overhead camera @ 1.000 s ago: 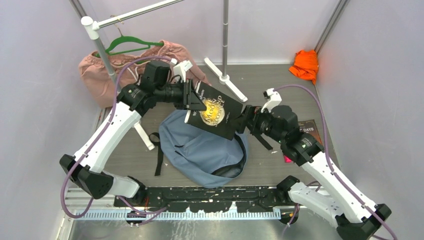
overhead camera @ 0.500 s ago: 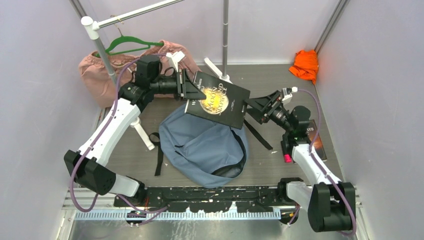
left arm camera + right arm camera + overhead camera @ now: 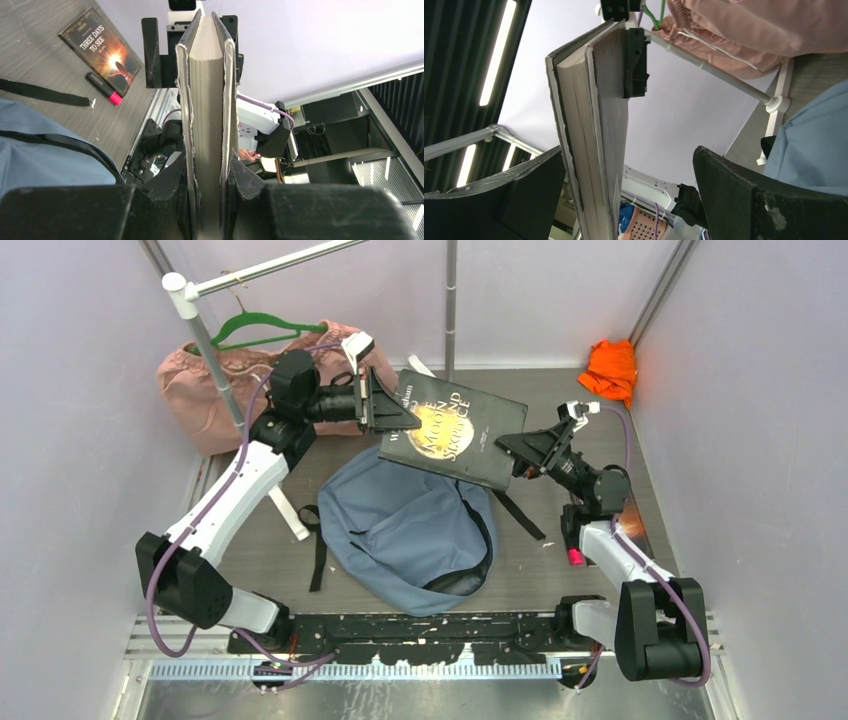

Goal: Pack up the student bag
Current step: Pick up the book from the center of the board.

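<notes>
Here, the left gripper (image 3: 398,412) is clamped on the left edge of a black hardcover book (image 3: 460,430), held aloft over the far edge of the dusty-blue student bag (image 3: 400,530), which lies mid-table. The right gripper (image 3: 516,447) gapes wide, its jaws straddling the book's right edge.

Book (image 3: 455,428) above student bag (image 3: 405,530)

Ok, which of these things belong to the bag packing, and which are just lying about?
Job: student bag; black book, clamped in the left end effector; probably the second book and marker.
Lying about: pink garment on its green hanger; orange cloth.
</notes>
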